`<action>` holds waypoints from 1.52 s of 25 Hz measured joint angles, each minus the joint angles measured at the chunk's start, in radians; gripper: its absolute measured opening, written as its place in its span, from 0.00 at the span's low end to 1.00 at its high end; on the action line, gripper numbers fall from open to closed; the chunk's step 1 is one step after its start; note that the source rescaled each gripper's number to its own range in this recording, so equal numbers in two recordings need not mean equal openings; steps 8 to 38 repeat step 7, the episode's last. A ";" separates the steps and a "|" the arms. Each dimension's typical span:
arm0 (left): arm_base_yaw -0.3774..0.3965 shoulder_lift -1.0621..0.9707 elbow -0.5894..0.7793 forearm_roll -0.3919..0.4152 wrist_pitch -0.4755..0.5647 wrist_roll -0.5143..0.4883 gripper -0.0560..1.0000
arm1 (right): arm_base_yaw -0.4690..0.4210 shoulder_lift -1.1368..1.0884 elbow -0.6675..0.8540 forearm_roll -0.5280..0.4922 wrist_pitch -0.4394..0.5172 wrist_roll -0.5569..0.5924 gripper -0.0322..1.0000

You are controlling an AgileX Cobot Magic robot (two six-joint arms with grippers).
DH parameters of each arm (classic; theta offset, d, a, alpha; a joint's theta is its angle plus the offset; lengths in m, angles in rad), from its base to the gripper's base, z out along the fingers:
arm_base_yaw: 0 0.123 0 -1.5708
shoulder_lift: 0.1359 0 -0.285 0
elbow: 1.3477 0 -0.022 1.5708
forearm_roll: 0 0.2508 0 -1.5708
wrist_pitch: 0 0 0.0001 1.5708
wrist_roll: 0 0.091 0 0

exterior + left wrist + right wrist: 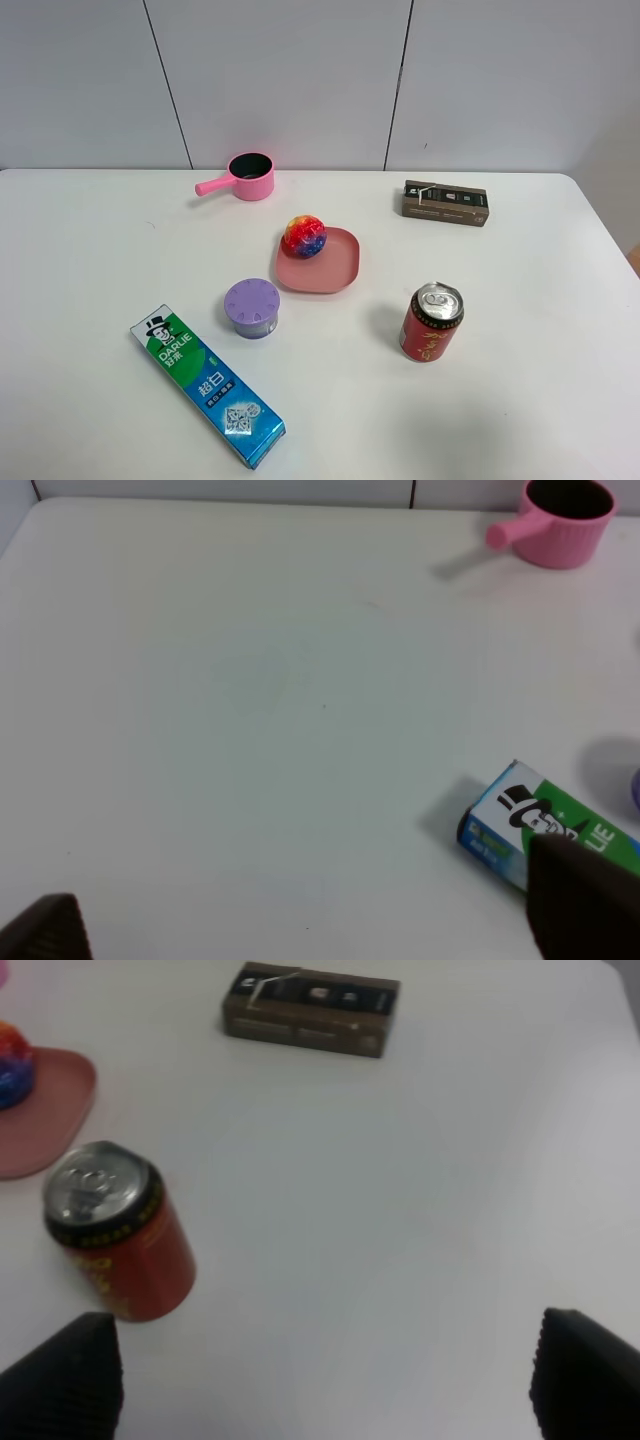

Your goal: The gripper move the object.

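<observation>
Lying at the left front of the white table (80,250), a long green-and-blue toothpaste box (207,386) runs diagonally toward the near edge. Just right of it and slightly farther back stands a small round purple lidded jar (252,307). Far back, near the wall, a pink saucepan with a dark inside (248,177) points its handle left. At the middle sits a pink rounded-square plate (325,262), and the small bumpy rainbow ball (304,237) rests on its back left corner, well apart from both arms. Right of the plate and nearer stands a red soda can (431,322), upright. Farther back lies a brown rectangular box (445,203).

Neither arm appears in the high view. The left gripper (300,935) shows only two dark fingertips spread wide over bare table, nothing between them. The right gripper (325,1385) is likewise spread wide and empty, beside the can.
</observation>
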 joint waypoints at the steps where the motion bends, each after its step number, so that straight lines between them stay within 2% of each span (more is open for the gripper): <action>1: 0.000 0.000 0.000 0.000 0.000 0.000 1.00 | -0.033 0.000 0.000 0.000 0.000 0.000 0.99; 6: 0.000 0.000 0.000 0.001 0.000 0.000 1.00 | -0.078 0.000 0.000 0.000 0.000 0.001 0.99; 38: 0.000 0.000 0.000 0.001 0.000 0.000 1.00 | -0.078 0.000 0.000 0.000 0.000 0.001 0.99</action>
